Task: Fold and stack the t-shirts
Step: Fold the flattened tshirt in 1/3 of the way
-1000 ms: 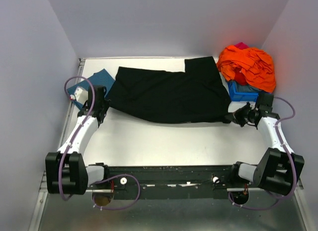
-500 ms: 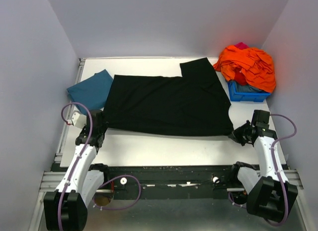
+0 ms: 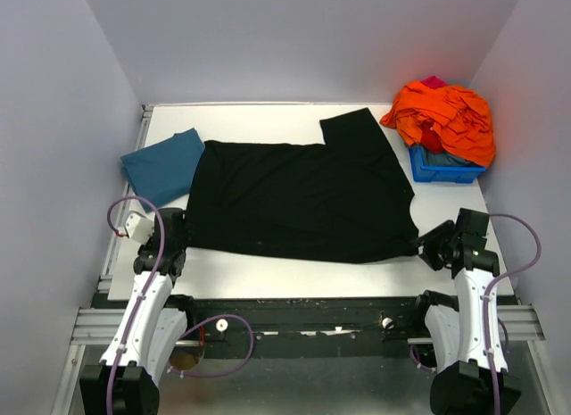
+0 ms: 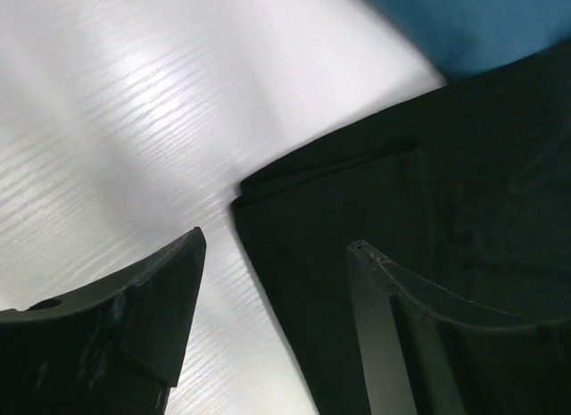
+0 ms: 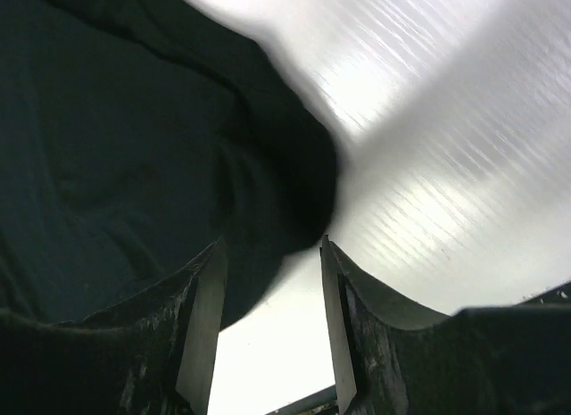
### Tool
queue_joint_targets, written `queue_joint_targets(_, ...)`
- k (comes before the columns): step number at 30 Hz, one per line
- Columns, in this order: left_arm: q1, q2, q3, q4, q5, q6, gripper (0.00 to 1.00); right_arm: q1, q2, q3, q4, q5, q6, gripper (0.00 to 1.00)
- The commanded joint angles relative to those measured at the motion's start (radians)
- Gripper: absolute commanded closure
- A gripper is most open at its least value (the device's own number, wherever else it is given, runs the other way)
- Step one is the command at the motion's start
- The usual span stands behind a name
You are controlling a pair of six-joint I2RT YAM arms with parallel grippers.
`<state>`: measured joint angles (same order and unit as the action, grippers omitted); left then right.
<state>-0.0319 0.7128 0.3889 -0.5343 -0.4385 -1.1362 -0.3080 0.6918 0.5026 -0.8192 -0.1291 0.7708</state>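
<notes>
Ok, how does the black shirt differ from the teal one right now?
The black shirt is far larger than the teal shirt. The black shirt lies spread across the middle of the table, one part jutting toward the far side; the teal shirt is a compact folded piece at the left edge. Both lie flat, showing no print.

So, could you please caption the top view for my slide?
Left hand and right hand, open, flank the spread black shirt.

No legible text, label, brand or number anywhere in view
</notes>
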Motion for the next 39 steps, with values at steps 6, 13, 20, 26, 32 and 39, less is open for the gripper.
queue_joint_targets(6,0.003,0.005,0.176,0.216,0.085,0.265,0.16,0.010,0.084,0.191,0.140,-0.069,-0.151,0.49)
queue_joint_targets(13,-0.031,0.229,0.160,0.586,0.343,0.299,0.20,0.160,0.222,0.230,0.293,-0.108,-0.189,0.52)
queue_joint_targets(20,-0.146,0.418,0.275,0.572,0.402,0.411,0.30,0.374,0.534,0.364,0.336,0.043,-0.255,0.58)
queue_joint_targets(26,-0.313,0.523,0.291,0.712,0.480,0.414,0.34,0.395,0.710,0.436,0.370,0.172,-0.266,0.59)
queue_joint_targets(32,-0.500,0.744,0.390,0.792,0.446,0.372,0.38,0.395,0.816,0.508,0.416,0.227,-0.272,0.60)
queue_joint_targets(39,-0.632,0.948,0.530,0.817,0.428,0.328,0.39,0.395,0.992,0.623,0.404,0.217,-0.283,0.65)
